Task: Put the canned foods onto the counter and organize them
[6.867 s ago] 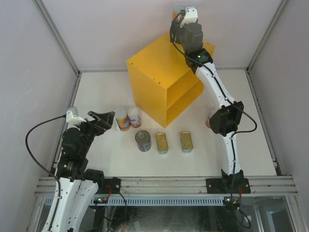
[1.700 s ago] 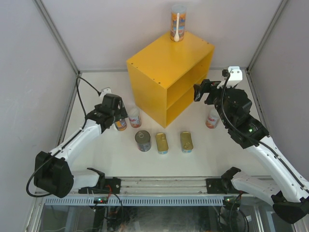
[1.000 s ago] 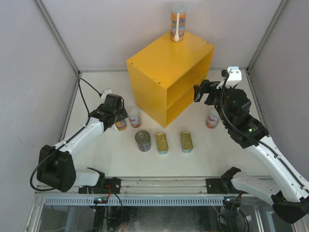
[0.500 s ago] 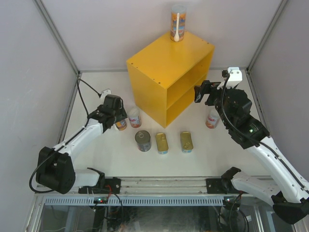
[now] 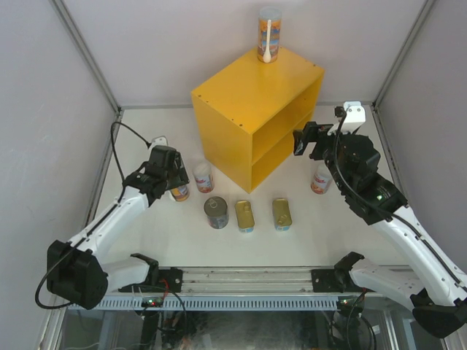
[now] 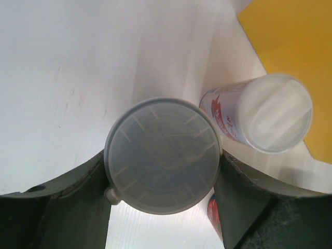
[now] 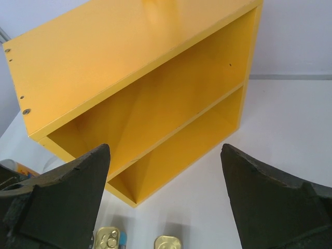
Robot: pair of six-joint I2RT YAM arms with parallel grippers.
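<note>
Left gripper [image 6: 163,179]: clamped on slim can [image 6: 162,150], left of counter [image 5: 248,102].
Right gripper [image 7: 165,155]: spread wide, held nothing, faced counter's open front.
Second slim can [image 5: 269,33]: stood atop counter.

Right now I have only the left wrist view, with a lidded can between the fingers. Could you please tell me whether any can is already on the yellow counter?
Observer: Yes, one tall can stands upright at the far corner of the counter top.
Operator: Thank you. Is the right gripper carrying anything?
Observer: No, it is open and empty, facing the counter's open shelves.
Operator: Besides the lidded can in the left gripper and the neighbour can, what is not yet placed?
Observer: A dark round tin and two gold-topped tins sit in a row, with another tall can beside the right arm.
</note>
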